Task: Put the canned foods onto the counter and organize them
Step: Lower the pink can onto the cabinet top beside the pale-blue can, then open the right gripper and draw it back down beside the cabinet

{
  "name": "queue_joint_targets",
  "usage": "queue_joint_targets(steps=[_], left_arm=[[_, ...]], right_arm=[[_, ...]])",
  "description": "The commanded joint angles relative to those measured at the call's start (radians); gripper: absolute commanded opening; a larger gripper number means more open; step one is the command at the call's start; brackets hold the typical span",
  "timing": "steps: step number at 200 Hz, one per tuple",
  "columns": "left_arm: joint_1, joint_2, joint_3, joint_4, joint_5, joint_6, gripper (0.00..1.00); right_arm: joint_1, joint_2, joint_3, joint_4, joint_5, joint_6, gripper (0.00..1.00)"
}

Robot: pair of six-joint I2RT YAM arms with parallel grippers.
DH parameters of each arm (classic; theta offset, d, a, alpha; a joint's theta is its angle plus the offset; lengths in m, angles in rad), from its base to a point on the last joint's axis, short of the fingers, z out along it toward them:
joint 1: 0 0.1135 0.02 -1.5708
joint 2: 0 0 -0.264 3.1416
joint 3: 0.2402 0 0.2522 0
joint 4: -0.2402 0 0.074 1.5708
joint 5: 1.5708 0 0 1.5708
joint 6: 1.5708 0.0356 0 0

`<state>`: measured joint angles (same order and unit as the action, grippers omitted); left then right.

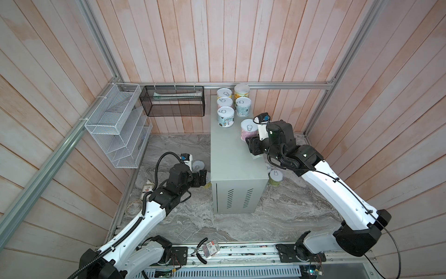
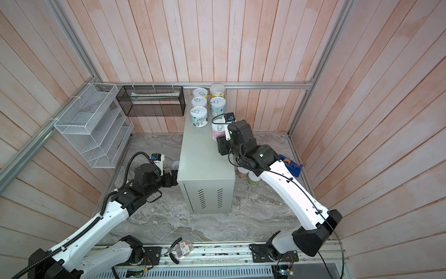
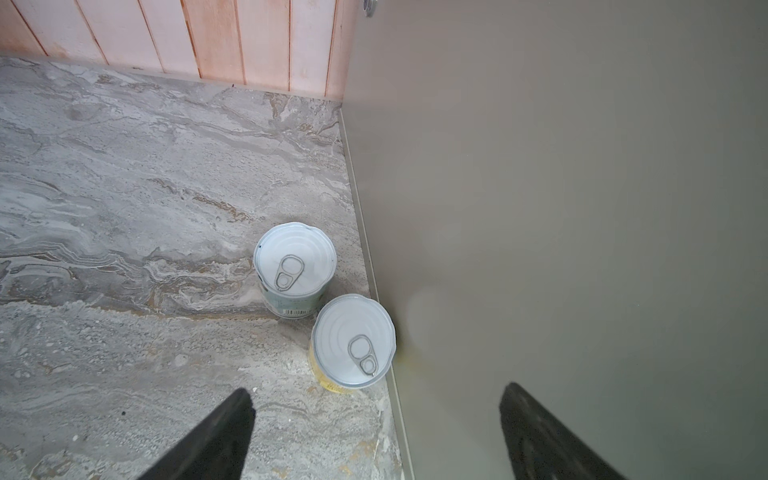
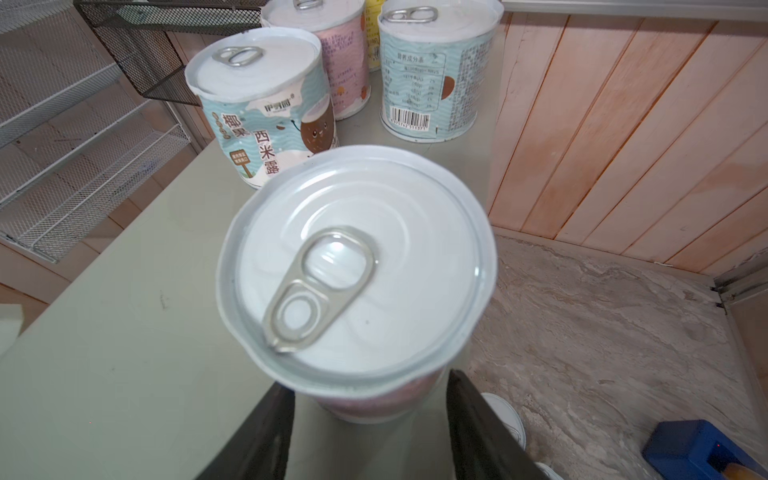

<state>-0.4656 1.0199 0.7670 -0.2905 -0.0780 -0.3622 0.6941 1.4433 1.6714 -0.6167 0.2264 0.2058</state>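
Your right jaws were clamped on a pink-labelled can (image 1: 249, 129) at the right edge of the grey-green table (image 1: 231, 154), just in front of five cans (image 1: 226, 116) standing there. Your left jaws stood apart, low beside two cans (image 3: 353, 340) on the marble surface (image 3: 124, 187).

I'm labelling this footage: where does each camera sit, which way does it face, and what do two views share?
Top views: high at the front, looking down on the counter; both arms show.
Left wrist: on left arm, facing down at two cans on marble; open left gripper shows.
Right wrist: on the right arm, facing the pink can the right gripper clamps.
Shared with top views: the pink can.
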Motion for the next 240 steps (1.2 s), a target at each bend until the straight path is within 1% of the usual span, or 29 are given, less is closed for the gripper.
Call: queue_joint_targets(steps=[1, 66, 131, 209, 240], left_arm=[[0.008, 0.013, -0.017, 0.033, 0.010, 0.012, 0.95], [0.021, 0.047, -0.006, 0.043, 0.023, 0.020, 0.94], [0.035, 0.056, -0.009, 0.051, 0.038, 0.023, 0.95], [0.045, 0.050, -0.008, 0.039, 0.043, 0.025, 0.95], [0.048, 0.053, -0.010, 0.039, 0.047, 0.025, 0.95]], right_arm=[[-0.020, 0.041, 0.032, 0.055, 0.008, -0.032, 0.57], [-0.044, 0.114, 0.085, 0.121, 0.017, -0.071, 0.57], [-0.079, 0.195, 0.145, 0.142, -0.011, -0.086, 0.57], [-0.085, 0.257, 0.183, 0.166, -0.042, -0.077, 0.57], [-0.084, 0.263, 0.182, 0.167, -0.031, -0.071, 0.57]])
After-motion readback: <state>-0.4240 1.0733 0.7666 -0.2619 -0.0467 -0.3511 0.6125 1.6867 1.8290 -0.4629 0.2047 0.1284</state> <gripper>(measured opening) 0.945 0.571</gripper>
